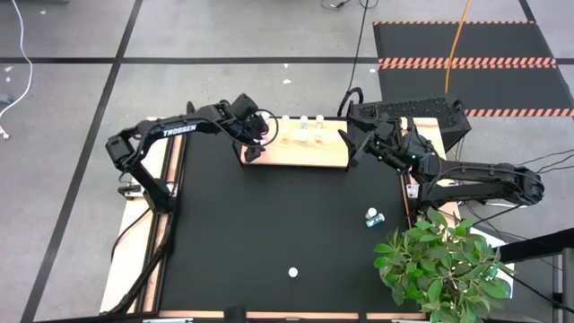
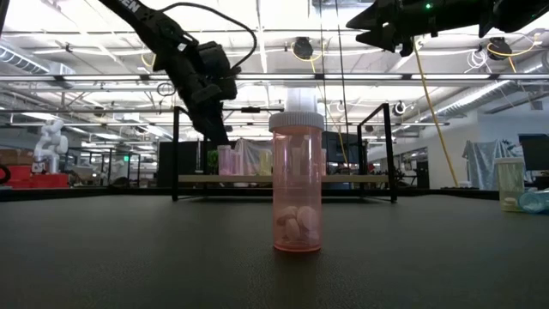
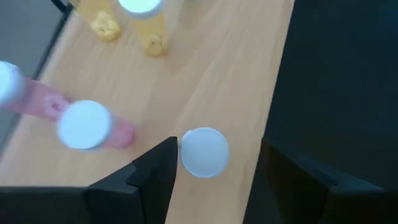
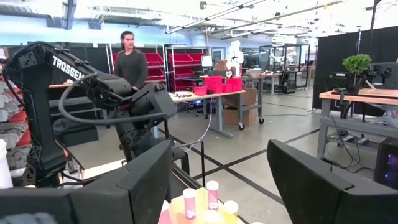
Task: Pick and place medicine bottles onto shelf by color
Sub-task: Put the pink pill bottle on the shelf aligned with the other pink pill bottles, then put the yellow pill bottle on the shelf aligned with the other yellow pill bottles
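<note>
The shelf point(image 1: 309, 154) is a light-wood board at the table's far edge. Pink bottles point(image 3: 84, 124) and yellow bottles point(image 3: 149, 25) with white caps stand on it. My left gripper point(image 3: 219, 144) is open over the shelf's left end point(image 1: 256, 144), pointing steeply down. A white-capped bottle point(image 3: 204, 151) stands upright on the wood between its fingers, its body hidden under the cap. My right gripper point(image 4: 219, 149) waits open, held high beside the shelf's right end point(image 1: 352, 136). A pink bottle point(image 2: 297, 184) stands on the near part of the table point(image 1: 292, 271). My left gripper has one finger point(image 3: 163, 168) right beside the cap's edge point(image 3: 184, 154); I cannot tell whether it touches. The other finger point(image 3: 292, 180) stands clear of the bottle, which stands on the shelf.
One more bottle stands and another lies on the black table near its right edge. A potted plant point(image 1: 444, 265) sits at the near right corner. Black brackets point(image 2: 175, 150) rise from the shelf's ends. A person point(image 4: 130, 59) stands in the room beyond.
</note>
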Available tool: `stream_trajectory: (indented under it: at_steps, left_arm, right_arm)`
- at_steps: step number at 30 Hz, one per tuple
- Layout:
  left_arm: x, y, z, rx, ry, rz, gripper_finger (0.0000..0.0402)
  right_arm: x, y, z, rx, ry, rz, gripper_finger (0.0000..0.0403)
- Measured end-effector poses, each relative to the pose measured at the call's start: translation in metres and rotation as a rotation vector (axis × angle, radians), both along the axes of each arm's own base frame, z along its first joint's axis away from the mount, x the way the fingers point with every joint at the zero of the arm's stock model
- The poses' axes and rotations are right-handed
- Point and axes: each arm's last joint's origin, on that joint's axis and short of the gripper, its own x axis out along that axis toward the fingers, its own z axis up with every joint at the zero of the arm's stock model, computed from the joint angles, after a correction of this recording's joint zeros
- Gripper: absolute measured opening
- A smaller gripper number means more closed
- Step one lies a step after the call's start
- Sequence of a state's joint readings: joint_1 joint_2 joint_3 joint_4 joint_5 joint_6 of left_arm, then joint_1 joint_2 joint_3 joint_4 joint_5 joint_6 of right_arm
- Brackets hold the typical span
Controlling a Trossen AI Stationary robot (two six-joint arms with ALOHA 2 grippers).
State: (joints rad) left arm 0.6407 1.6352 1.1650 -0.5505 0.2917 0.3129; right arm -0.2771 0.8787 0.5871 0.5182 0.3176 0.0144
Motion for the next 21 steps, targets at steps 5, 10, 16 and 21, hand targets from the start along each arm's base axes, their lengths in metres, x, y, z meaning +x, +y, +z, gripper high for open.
stream_trajectory:
  at_steps: [5,10,16,21]
  left_arm:
    - [0.003,0.003,0.018,0.039,0.012,-0.003,0.0232]
    - [0.008,0.007,0.044,0.07,-0.018,-0.001,0.0232]
    - [0.014,0.009,0.089,0.149,-0.079,0.013,0.0232]
    - [0.023,0.0,0.133,0.245,-0.155,0.007,0.0232]
  right_arm:
    - [0.0,0.0,0.0,-0.003,0.006,-0.001,0.0258]
    - [0.001,-0.001,-0.012,0.047,0.119,-0.003,0.0258]
    - [-0.002,0.0,-0.031,0.2,0.29,-0.004,0.0258]
    - [-0.007,0.001,-0.009,0.27,0.416,-0.018,0.0258]
